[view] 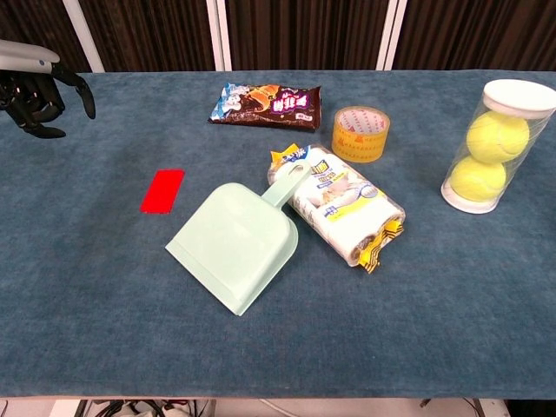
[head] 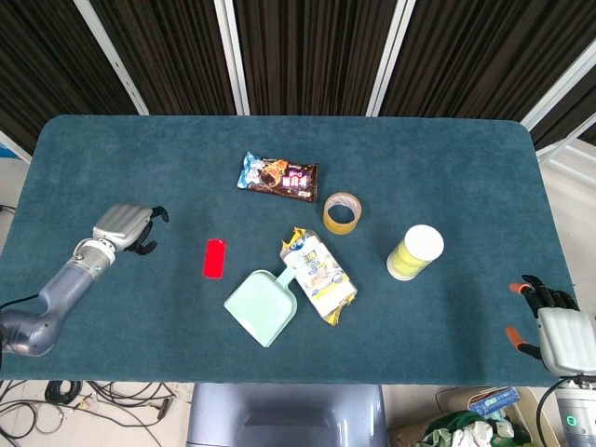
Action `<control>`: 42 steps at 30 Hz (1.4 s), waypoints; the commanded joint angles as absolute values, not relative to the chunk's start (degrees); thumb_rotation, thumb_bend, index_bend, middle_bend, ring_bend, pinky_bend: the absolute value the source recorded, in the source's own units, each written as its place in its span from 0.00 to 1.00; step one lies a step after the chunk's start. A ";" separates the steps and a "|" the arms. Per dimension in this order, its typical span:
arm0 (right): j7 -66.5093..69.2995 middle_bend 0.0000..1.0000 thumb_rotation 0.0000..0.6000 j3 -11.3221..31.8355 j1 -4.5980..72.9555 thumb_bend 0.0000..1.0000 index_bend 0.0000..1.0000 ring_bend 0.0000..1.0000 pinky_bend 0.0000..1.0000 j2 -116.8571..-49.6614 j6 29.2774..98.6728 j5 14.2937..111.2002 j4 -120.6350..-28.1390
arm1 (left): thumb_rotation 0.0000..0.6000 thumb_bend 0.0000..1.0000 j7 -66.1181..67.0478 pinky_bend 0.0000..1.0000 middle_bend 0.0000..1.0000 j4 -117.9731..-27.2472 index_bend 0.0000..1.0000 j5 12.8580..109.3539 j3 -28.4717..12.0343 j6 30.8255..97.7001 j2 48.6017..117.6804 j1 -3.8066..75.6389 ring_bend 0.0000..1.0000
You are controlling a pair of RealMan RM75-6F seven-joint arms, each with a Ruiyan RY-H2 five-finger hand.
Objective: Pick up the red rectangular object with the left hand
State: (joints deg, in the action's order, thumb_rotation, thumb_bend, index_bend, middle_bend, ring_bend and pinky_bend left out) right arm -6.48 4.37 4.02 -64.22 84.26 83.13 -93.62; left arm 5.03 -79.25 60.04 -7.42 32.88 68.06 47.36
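Note:
The red rectangular object (head: pixel 215 258) (view: pixel 162 189) lies flat on the blue table cloth, left of the mint dustpan (head: pixel 264 307) (view: pixel 233 245). My left hand (head: pixel 124 227) (view: pixel 33 94) hovers near the table's left edge, well to the left of the red object and apart from it. It holds nothing, and its fingers hang loosely bent and apart. My right hand (head: pixel 551 326) sits off the table's front right corner, fingers spread and empty.
A snack bag (head: pixel 319 277) (view: pixel 346 206) lies against the dustpan's handle. A chocolate wrapper (head: pixel 277 177) (view: pixel 266 103), a tape roll (head: pixel 342 212) (view: pixel 360 134) and a tennis ball tube (head: pixel 415 252) (view: pixel 488 146) stand further back and right.

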 commanded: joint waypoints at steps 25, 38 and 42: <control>-6.41 0.17 1.00 4.52 4.03 0.15 0.30 0.28 0.24 -64.13 83.89 82.49 -93.67 | 1.00 0.36 15.23 0.81 0.82 -68.57 0.35 38.69 -2.57 29.29 82.83 62.43 0.76; -6.17 0.17 1.00 4.82 3.97 0.15 0.30 0.28 0.24 -64.12 83.98 81.98 -93.65 | 1.00 0.37 18.27 0.82 0.83 -62.61 0.40 34.36 -0.60 29.41 88.94 64.71 0.77; -6.21 0.17 1.00 4.85 3.97 0.15 0.30 0.28 0.24 -64.15 84.00 81.93 -93.67 | 1.00 0.38 18.20 0.82 0.83 -61.97 0.41 34.41 -0.68 29.17 89.52 64.79 0.77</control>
